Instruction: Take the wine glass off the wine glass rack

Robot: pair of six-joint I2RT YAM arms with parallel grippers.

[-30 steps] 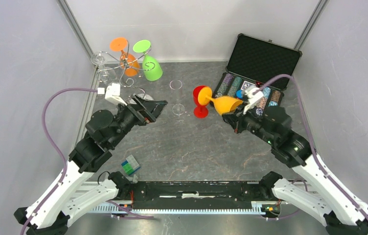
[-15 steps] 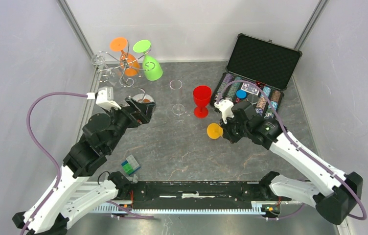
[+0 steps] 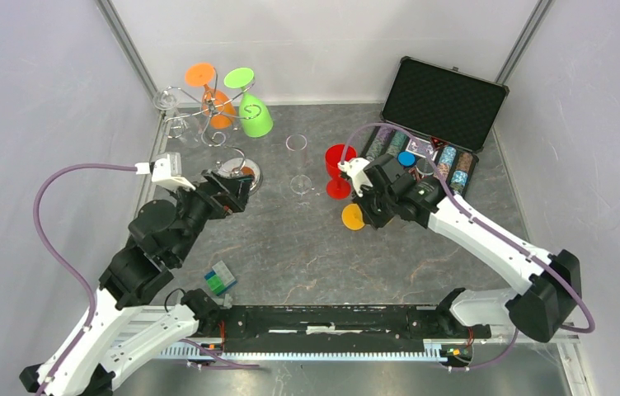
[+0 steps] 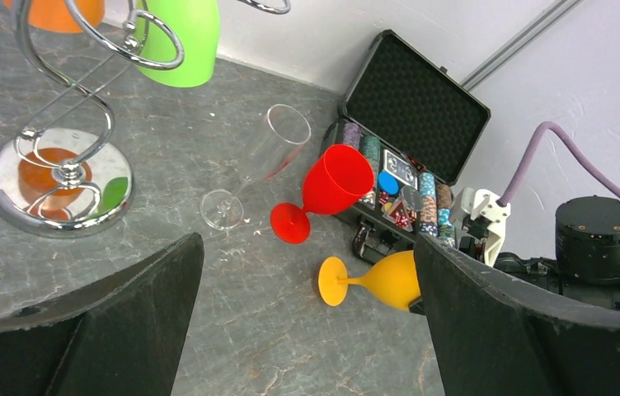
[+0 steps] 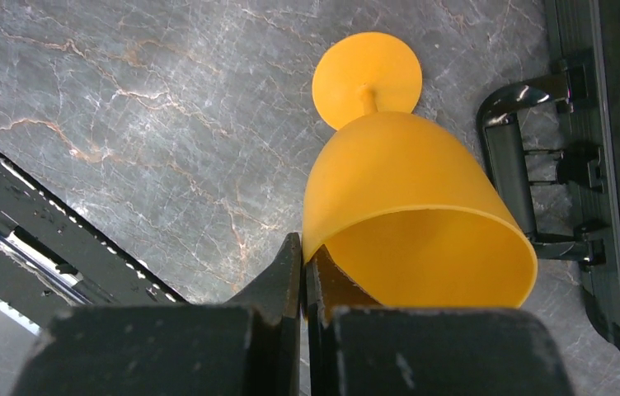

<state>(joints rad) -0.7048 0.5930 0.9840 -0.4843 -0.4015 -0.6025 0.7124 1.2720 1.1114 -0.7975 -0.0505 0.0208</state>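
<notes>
Right gripper (image 5: 302, 272) pinched shut on rim of yellow glass (image 5: 406, 223). Glass is off rack (image 4: 10, 186), tipped on side, low over tabletop (image 3: 307, 256), just beside red glass (image 3: 340, 161). I can't tell if foot touches tabletop. Left gripper (image 4: 307, 247) wide open, empty, near rack base. Orange glass (image 3: 218, 106) and green glass (image 3: 255, 114) hang on rack. I judge removal done; left to do: set glass down, release.

Left gripper (image 4: 307, 242) jaws wide apart at frame bottom. Beyond them, red glass (image 4: 329, 191) and clear glass (image 4: 253, 169) stand on bench (image 4: 290, 338); yellow wine glass (image 4: 377, 280) tipped sideways. Wine glass rack (image 4: 59, 186) left, green glass (image 4: 176, 41) hanging. Open case (image 4: 412, 97) at back.
</notes>
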